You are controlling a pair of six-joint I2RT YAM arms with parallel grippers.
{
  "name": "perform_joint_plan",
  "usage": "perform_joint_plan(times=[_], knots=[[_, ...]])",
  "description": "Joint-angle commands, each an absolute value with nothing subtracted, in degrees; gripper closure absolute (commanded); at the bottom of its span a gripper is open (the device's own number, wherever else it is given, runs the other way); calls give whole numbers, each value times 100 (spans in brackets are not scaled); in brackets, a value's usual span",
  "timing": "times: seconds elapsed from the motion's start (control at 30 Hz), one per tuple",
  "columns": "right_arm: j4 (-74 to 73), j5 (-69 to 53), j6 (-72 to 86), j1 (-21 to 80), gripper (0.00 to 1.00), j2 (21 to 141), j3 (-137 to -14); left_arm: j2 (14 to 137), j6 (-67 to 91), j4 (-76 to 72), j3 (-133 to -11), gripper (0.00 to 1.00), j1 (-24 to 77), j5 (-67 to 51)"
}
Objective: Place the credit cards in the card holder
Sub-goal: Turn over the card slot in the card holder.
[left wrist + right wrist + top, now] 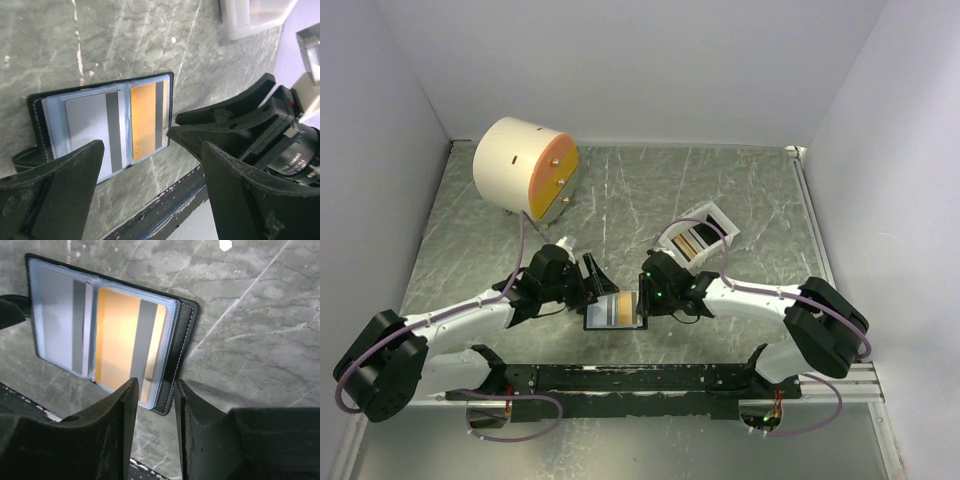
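Two credit cards (145, 122), long axes near-far; card holder (185, 335) spread left-right.

- One small black folding card holder (183, 335), lying open, with clear plastic sleeves inside.
- Two thin plastic cards in its sleeves: one orange card with a grey stripe (117, 335) and one pale grey card with a darker grey stripe (56, 310).
- One white open-topped rectangular tray (722, 213), with tan-and-dark striped cards (692, 240) in it; how many cannot be told.
- One big cream cylinder with an orange face (520, 165).
- Two white-and-black robot arms, each with one black two-finger gripper: the left gripper (150, 142) and the right gripper (156, 385).
- One grey marbled tabletop (750, 180).
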State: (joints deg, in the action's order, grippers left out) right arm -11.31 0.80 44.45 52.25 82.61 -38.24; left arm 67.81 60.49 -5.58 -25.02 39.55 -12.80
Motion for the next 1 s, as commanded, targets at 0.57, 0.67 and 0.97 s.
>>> perform_joint_plan(times=[0.57,0.67,0.97], knots=[[-44,-831,4851,5441,79,8570,-4281,6731,5810,-499,-2324,8,3671,-1132],[-79,-836,4822,5458,79,8812,-4429,6761,5822,-550,-2287,8,3656,-1142],[-63,-751,4794,5462,86,9399,-4486,6960,5898,-839,-2156,8,3628,-1274]])
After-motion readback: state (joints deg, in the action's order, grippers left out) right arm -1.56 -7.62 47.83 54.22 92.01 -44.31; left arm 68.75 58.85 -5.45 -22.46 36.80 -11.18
